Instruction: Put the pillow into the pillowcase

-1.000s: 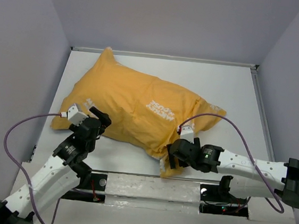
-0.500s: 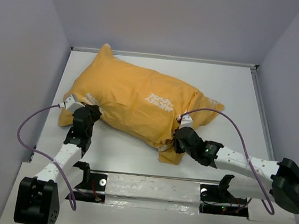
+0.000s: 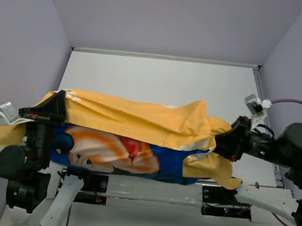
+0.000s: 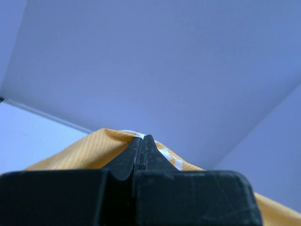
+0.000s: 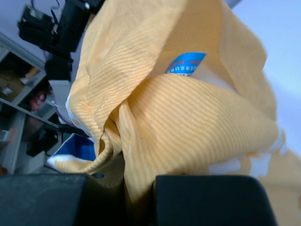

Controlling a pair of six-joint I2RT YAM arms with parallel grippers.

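open white tabletop (image 3: 159, 81) showed across the far half of the scene. it was boxed in by pale lavender walls (image 3: 172, 18) on the left, right and far sides, with a thin raised rim (image 3: 162, 56) along the far edge. the near strip was taken up by the thin fabric pillowcase (image 3: 139, 120), orange-yellow on its upper face and bright blue with a cartoon figure on its near face. it was stretched from left to right over the arm bases. its left end came close to the left wall, and its right end stopped short of the right wall.

the left gripper (image 3: 59, 99) had its fingers pressed together on the orange cloth at the left end. the right gripper (image 3: 218, 140) pinched a bunched fold at the right end, where loose cloth drooped. the sack looked slack and creased.

in the right wrist view a pale sliver showed beside a small blue tag (image 5: 186, 63), inside the folds.
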